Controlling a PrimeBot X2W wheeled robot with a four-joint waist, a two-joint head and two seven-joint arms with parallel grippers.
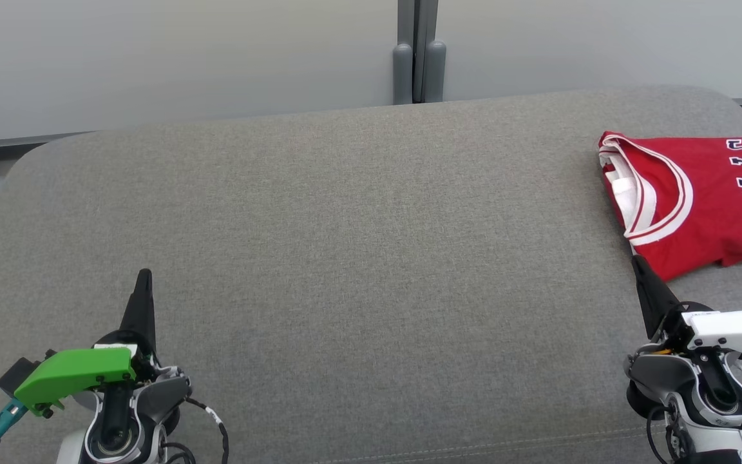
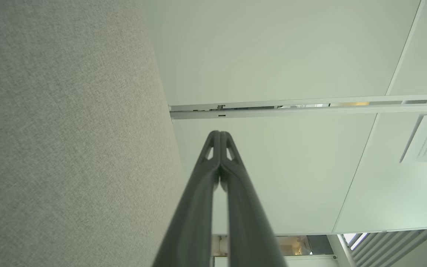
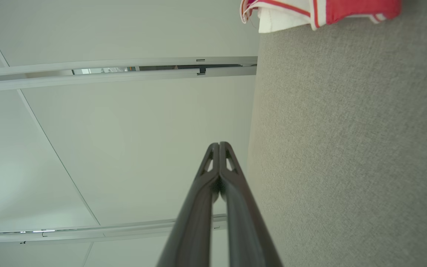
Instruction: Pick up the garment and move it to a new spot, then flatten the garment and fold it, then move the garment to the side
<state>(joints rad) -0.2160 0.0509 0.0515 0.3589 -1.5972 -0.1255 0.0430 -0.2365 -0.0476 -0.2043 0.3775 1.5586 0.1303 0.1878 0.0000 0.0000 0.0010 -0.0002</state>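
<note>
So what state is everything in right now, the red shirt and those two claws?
red jersey: folded, lying at the right end of the grey cushion, not held.
left gripper: shut, empty.
right gripper: shut, empty, close to the jersey.

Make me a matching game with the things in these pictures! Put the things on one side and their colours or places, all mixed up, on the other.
Things:
1. jersey
2. left hand
3. right hand
4. cushion

Colours or places:
A. lower right of the head view, shut
B. grey
C. red, folded, at the far right
D. lower left of the head view, shut

Pairs: 1-C, 2-D, 3-A, 4-B.
</note>
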